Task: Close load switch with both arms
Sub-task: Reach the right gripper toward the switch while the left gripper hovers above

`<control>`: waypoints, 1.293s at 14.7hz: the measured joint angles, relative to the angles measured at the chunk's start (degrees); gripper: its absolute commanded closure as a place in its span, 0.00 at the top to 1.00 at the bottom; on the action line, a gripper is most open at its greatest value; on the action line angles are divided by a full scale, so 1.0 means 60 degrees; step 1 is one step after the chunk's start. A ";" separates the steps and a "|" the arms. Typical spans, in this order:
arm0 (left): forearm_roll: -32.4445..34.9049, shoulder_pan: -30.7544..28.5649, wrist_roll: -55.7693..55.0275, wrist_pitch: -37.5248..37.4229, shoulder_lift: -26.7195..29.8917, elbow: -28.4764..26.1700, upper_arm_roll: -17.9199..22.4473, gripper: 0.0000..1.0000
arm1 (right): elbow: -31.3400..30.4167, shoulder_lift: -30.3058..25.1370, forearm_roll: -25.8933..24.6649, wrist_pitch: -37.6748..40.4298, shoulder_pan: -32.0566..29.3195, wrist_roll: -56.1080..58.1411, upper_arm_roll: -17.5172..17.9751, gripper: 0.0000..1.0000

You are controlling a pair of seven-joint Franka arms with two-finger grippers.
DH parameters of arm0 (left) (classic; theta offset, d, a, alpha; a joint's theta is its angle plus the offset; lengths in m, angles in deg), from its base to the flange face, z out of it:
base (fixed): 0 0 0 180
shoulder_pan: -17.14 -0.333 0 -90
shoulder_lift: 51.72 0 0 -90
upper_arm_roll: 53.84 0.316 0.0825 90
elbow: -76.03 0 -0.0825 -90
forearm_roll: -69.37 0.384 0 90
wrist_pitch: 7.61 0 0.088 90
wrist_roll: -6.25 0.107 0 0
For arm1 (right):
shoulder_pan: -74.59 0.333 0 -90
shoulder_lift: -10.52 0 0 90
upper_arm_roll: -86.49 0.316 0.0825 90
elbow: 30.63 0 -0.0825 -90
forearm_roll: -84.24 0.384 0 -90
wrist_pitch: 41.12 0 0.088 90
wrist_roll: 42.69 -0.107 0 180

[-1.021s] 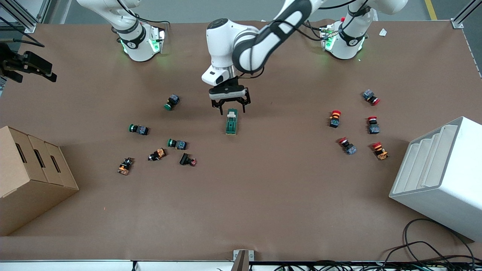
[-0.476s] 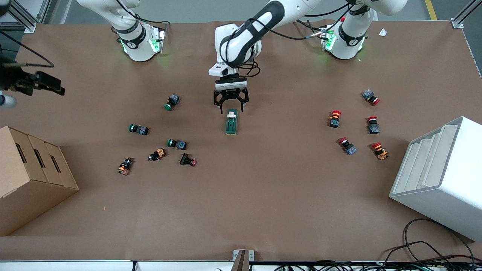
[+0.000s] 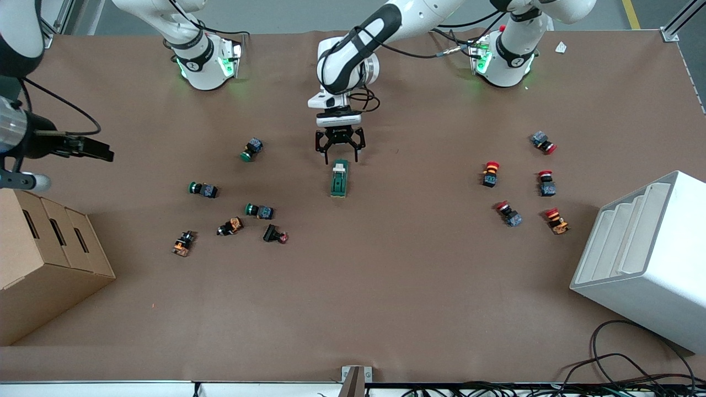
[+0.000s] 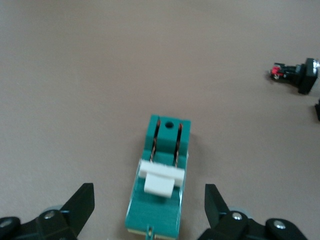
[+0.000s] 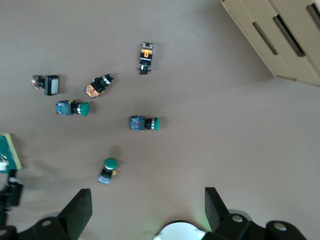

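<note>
The load switch (image 3: 339, 180) is a dark-green block with a white lever at the end toward the robots' bases, lying at the middle of the table. My left gripper (image 3: 338, 156) is open, low over the lever end. In the left wrist view the switch (image 4: 161, 200) lies between the open fingers (image 4: 82, 202) without touching them. My right gripper (image 3: 99, 150) is high over the right arm's end of the table, away from the switch. In the right wrist view it is open and empty (image 5: 148, 202), and the switch's end (image 5: 9, 152) shows at the edge.
Green and orange push buttons (image 3: 259, 210) lie scattered between the switch and the cardboard box (image 3: 44, 259). Red push buttons (image 3: 510, 214) lie toward the left arm's end, next to a white bin (image 3: 645, 259). Cables (image 3: 623, 364) hang at the table's front edge.
My left arm has straightened over the switch and its gripper has settled lower at the lever end. My right gripper has moved in from the table's edge toward the green buttons.
</note>
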 measured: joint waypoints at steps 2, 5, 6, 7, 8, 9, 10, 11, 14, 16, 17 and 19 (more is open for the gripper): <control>0.0595 0.0111 -0.0483 -0.0228 -0.0152 -0.0121 0.0001 0.98 | -0.0141 0.0080 0.0120 -0.0211 0.0366 -0.0926 0.0051 1.00; 0.1035 0.0224 -0.0622 -0.0723 -0.0424 -0.0153 0.0010 0.98 | -0.0432 0.0259 0.0342 -0.0673 0.1087 -0.2391 0.0081 1.00; 0.1257 0.0243 -0.0647 -0.0756 -0.0498 -0.0153 0.0022 0.98 | -0.0553 0.0375 0.0665 -0.0910 0.1327 -0.2986 0.0089 1.00; 0.1333 0.0242 -0.0648 -0.0759 -0.0515 -0.0152 0.0030 0.98 | -0.0656 0.0444 0.0805 -0.1101 0.1465 -0.3298 0.0093 1.00; 0.1380 0.0242 -0.0648 -0.0760 -0.0515 -0.0148 0.0038 0.98 | -0.0788 0.0499 0.0898 -0.1330 0.1602 -0.3603 0.0096 1.00; 0.1435 0.0241 -0.0648 -0.0760 -0.0515 -0.0143 0.0043 0.98 | -0.0964 0.0535 0.0940 -0.1587 0.1760 -0.3929 0.0096 1.00; 0.1502 0.0242 -0.0648 -0.0760 -0.0521 -0.0144 0.0045 0.98 | -0.1160 0.0551 0.0980 -0.1873 0.1955 -0.4279 0.0099 1.00; 0.1565 0.0242 -0.0648 -0.0760 -0.0539 -0.0146 0.0045 0.98 | -0.1360 0.0559 0.1048 -0.2159 0.2178 -0.4652 0.0105 1.00; 0.1617 0.0243 -0.0648 -0.0760 -0.0595 -0.0146 0.0045 0.98 | -0.2025 0.0588 0.1198 -0.3145 0.2918 -0.5699 0.0125 1.00; 0.1640 0.0266 -0.0648 -0.0759 -0.0688 -0.0150 0.0044 0.98 | -0.2559 0.0629 0.1265 -0.3977 0.3438 -0.6455 0.0135 1.00; 0.1696 0.0287 -0.0648 -0.0759 -0.0750 -0.0151 0.0044 0.98 | -0.2837 0.0674 0.1278 -0.4450 0.3717 -0.6845 0.0139 1.00; 0.1936 0.0315 -0.0755 -0.0802 -0.0844 -0.0146 0.0044 0.98 | -0.3320 0.0863 0.1287 -0.5420 0.4276 -0.7609 0.0145 1.00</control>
